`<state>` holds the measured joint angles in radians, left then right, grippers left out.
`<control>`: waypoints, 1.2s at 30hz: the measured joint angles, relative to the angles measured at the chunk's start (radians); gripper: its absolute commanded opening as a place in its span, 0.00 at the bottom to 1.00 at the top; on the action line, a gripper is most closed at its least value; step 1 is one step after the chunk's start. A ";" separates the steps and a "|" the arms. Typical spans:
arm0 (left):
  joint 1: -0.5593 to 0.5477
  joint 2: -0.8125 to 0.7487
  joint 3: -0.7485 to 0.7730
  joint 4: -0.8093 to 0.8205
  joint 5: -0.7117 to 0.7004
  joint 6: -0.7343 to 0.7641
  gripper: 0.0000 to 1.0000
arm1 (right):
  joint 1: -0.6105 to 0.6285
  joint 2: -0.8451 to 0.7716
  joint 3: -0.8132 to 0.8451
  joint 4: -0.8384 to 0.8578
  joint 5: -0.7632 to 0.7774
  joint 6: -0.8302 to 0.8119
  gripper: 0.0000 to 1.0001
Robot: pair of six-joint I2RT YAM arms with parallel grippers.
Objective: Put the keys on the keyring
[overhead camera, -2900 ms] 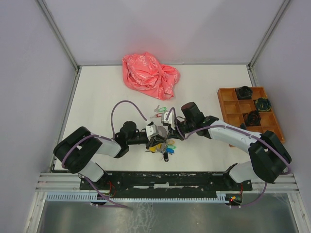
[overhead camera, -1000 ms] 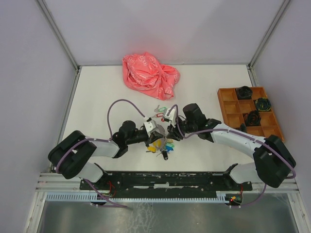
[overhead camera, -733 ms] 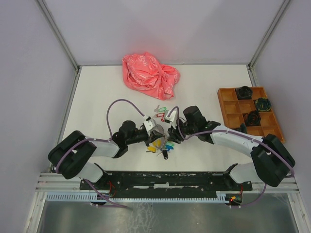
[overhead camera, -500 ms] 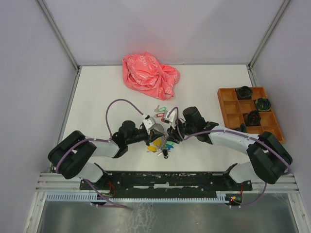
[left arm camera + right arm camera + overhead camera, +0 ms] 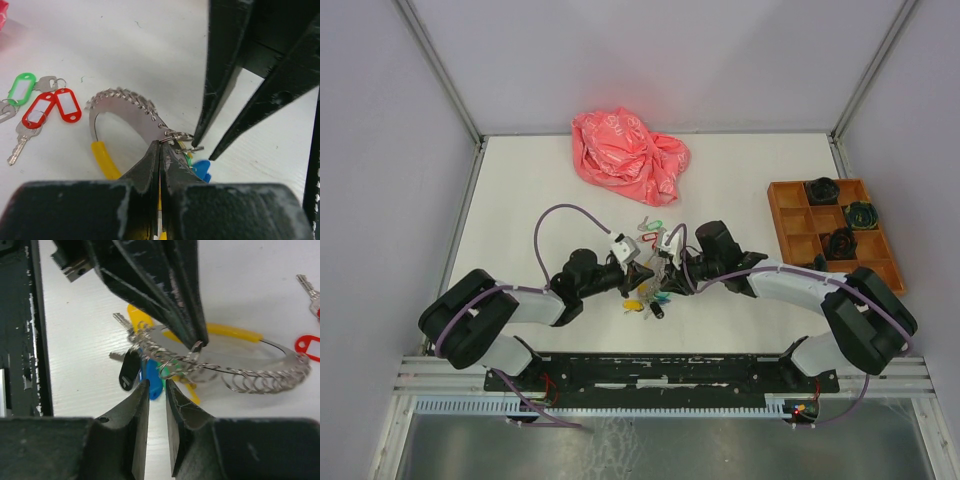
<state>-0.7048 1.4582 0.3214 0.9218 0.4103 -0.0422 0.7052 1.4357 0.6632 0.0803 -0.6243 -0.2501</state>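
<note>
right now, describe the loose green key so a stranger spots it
Start at the pink bag at the far edge and come nearer. Short of the keyring lie loose keys; the green-tagged key is the only one whose tag isn't red.

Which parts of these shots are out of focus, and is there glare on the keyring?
Left wrist view: the left gripper near the lens is soft; keys and keyring sharp, no glare. Right wrist view: the right gripper blurred, keyring blurred too. Top view: even light, faint shadows.
</note>
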 measured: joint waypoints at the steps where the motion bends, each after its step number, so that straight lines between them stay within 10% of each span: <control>1: 0.000 0.000 0.000 0.000 -0.011 -0.005 0.03 | 0.000 -0.002 0.000 -0.005 -0.011 -0.003 0.26; 36: 0.000 0.000 0.000 -0.006 -0.038 -0.026 0.03 | 0.001 -0.018 -0.032 0.135 0.216 0.076 0.41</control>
<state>-0.7048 1.4582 0.3214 0.9154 0.3721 -0.0681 0.7063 1.4174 0.6312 0.2153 -0.4084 -0.1745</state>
